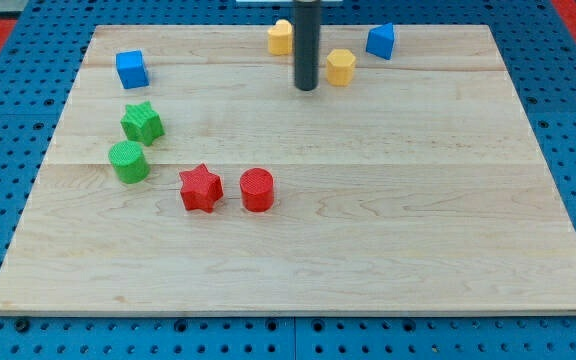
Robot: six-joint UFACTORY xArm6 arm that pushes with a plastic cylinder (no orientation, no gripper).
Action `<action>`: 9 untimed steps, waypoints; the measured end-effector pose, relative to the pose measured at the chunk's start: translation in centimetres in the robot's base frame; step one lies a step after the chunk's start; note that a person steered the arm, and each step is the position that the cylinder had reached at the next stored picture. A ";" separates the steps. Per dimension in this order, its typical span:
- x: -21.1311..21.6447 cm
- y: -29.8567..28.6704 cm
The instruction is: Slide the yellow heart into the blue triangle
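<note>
The blue triangle (380, 41) sits near the view's top, right of centre. Two yellow blocks lie to its left. One (279, 38), which looks like the heart, is at the top edge and partly hidden behind the rod. The other (341, 67), a hexagon-like block, is lower and closer to the triangle. My tip (306, 88) rests on the board between the two yellow blocks, a little below them. It touches neither.
A blue cube (132, 69) sits at the upper left. A green star (142, 123) and a green cylinder (128, 162) lie below it. A red star (200, 187) and a red cylinder (257, 189) stand side by side near the middle of the wooden board (418, 220).
</note>
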State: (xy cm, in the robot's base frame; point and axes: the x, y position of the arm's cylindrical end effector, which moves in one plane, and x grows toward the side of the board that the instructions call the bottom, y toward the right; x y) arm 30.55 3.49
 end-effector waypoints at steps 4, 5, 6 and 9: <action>-5.2 -15.5; -8.8 -11.5; -9.4 -2.3; -10.9 5.8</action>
State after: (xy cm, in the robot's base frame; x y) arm 19.63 9.32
